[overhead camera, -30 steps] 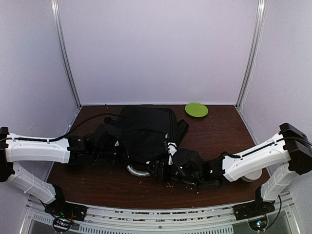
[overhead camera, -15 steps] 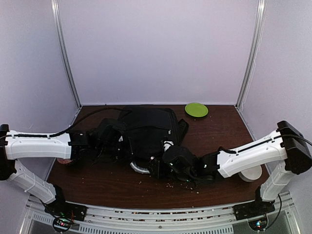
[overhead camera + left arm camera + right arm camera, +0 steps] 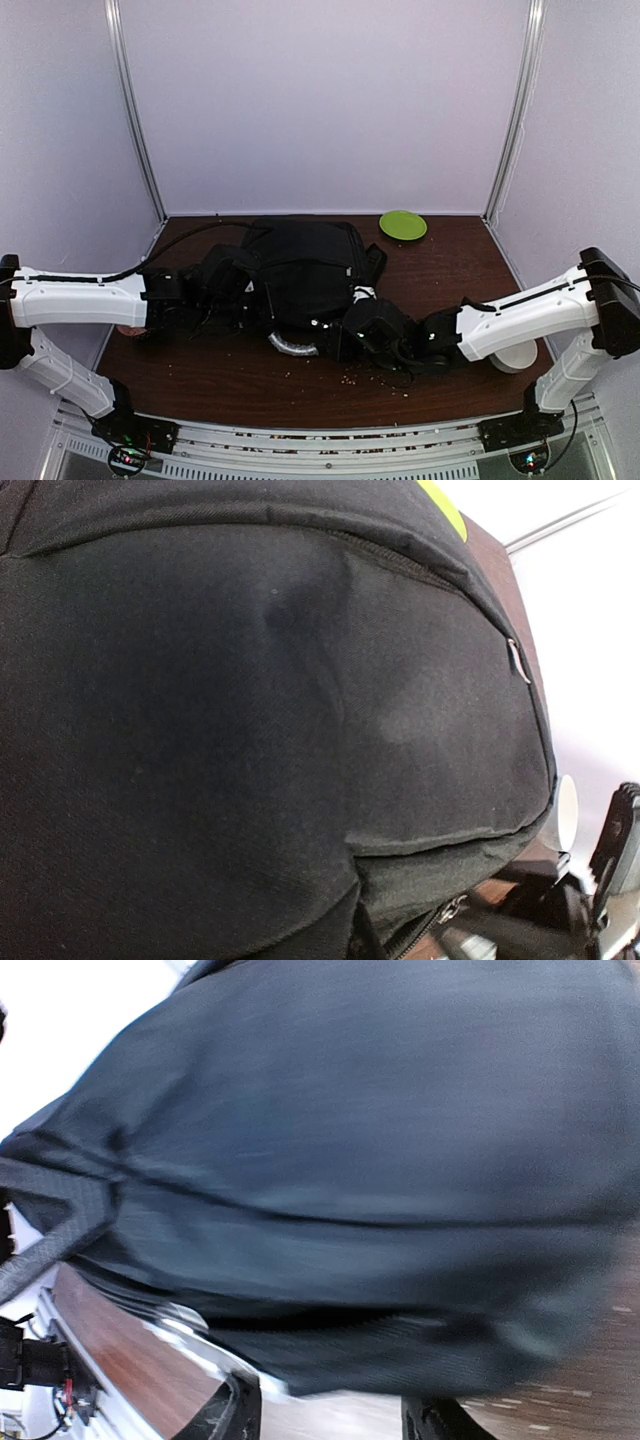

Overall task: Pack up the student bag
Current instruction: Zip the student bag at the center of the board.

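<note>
- The left claw [image 3: 235, 295] lies low against the left side of the student bag [image 3: 305, 265]. Its fingers are together. The dark fabric hides whether any of it is pinched between them.
- The left wrist view is filled by the bag's black panel [image 3: 250, 730]. A small metal zipper pull [image 3: 517, 660] sits on the seam at the right, and the right claw's dark fingers show at the lower right.
- The right claw [image 3: 352, 325] is at the near right corner of the bag, close above the desk [image 3: 450, 270].
- In the right wrist view its two dark fingertips [image 3: 240, 1410] stand apart at the bottom edge. The bag's fabric [image 3: 380, 1160] is just ahead of them, and the picture is blurred. I cannot tell whether the fingertips touch the bag.
- The bag lies flat at the middle of the desk, between the two arms. A strap or flap sticks out on its right side.
- A silvery rim [image 3: 292, 346] shows at the bag's near edge, between the two claws.
- A green plate [image 3: 403, 224] sits at the far edge, right of the bag and apart from it.
- Small pale crumbs [image 3: 375, 375] are scattered on the desk near the right claw.
</note>
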`<move>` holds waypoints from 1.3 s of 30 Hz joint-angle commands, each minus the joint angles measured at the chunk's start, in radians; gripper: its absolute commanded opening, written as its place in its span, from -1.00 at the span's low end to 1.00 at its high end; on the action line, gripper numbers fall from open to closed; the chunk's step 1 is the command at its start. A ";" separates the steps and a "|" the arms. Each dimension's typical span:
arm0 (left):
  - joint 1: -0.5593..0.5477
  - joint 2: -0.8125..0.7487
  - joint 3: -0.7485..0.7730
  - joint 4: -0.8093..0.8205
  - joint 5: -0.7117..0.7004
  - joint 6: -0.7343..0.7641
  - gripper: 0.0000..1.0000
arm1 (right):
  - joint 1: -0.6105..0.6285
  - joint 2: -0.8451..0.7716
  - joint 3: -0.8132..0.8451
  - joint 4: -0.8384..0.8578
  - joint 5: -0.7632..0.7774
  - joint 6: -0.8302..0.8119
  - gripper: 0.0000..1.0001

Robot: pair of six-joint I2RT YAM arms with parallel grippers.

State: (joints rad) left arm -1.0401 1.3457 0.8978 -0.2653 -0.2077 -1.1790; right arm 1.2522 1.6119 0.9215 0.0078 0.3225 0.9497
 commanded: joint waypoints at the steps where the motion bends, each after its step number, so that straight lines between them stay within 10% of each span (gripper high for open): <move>1: -0.014 -0.019 0.059 0.074 -0.036 0.043 -0.89 | -0.040 -0.144 -0.117 -0.064 0.111 0.013 -0.03; 7: -0.014 -0.003 0.066 0.082 -0.037 0.050 -0.90 | -0.040 -0.284 -0.274 0.193 -0.021 -0.113 -0.01; 16: -0.014 0.008 0.091 0.070 -0.044 0.051 -0.91 | -0.031 -0.137 -0.092 0.243 -0.296 -0.201 -0.21; 39: -0.014 0.003 0.115 0.061 -0.038 0.066 -0.93 | -0.021 0.070 0.158 -0.082 -0.068 -0.099 -0.41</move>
State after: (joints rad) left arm -1.0447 1.3739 0.9447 -0.3096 -0.2241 -1.1561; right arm 1.2289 1.6440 1.0199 0.0025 0.1673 0.8268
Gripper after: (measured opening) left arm 0.037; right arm 0.312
